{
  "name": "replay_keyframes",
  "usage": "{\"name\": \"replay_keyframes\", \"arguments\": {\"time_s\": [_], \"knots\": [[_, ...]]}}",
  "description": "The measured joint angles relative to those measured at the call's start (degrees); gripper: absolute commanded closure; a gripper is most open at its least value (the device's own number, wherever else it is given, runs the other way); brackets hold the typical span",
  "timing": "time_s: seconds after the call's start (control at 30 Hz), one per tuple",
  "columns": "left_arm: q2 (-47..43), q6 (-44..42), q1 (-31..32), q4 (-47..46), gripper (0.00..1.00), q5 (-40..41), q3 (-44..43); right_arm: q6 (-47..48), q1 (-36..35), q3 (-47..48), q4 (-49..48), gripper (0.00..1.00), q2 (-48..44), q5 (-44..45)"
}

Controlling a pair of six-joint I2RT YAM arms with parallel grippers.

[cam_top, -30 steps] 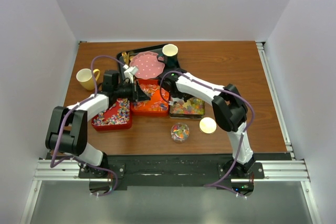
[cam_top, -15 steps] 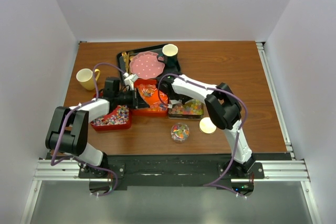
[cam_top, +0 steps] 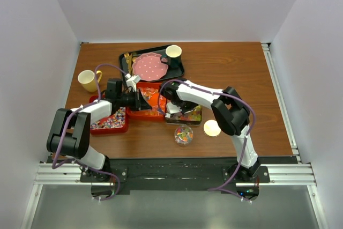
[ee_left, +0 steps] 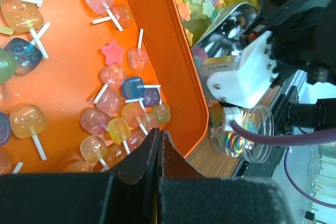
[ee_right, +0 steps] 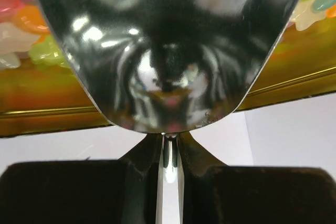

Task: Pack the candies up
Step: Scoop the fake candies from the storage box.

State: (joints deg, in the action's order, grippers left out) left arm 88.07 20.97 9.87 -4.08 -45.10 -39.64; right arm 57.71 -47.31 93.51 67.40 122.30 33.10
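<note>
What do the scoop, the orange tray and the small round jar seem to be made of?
The scoop: polished metal, probably steel; it mirrors its surroundings.
The orange tray: glossy plastic or lacquered metal, unclear which; smooth, with soft highlights.
The small round jar: clear plastic or glass; the candies inside show through.

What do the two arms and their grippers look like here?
Both the left arm and right arm have white link shells with black joints, and a purple cable loops along each. The left gripper and right gripper have flat black fingers.
</note>
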Motion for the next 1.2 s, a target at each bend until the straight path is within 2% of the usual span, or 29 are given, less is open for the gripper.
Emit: {"name": "replay_keyframes", "arguments": {"time_s": [0.13, 0.43, 0.83, 1.03, 1.2], "knots": [[-0.24, -0.17, -0.13, 0.85, 1.0, 0.57, 0.0, -0.57, 0.55, -0.48, -0.22, 1.0, -2.03, -4.81], [-1.33, -1.03, -0.5, 2.08, 1.0, 1.29, -0.02, -1.05, 2.86, -6.73, -7.76, 1.0, -6.93, -20.9], [-2.95, -2.56, -1.07, 3.63, 1.0, 1.2, -0.33, -3.1, 7.56, -8.44, -10.03, 1.0, -10.67, -29.97], [-3.45, -2.93, -1.25, 3.78, 1.0, 0.85, -0.44, -2.16, 10.36, -10.97, -10.32, 1.0, -16.76, -31.54], [-3.45, -3.58, -1.25, 3.72, 0.83, 0.85, -0.44, -1.36, 10.6, -11.41, -8.37, 1.0, -22.97, -30.95]]}}
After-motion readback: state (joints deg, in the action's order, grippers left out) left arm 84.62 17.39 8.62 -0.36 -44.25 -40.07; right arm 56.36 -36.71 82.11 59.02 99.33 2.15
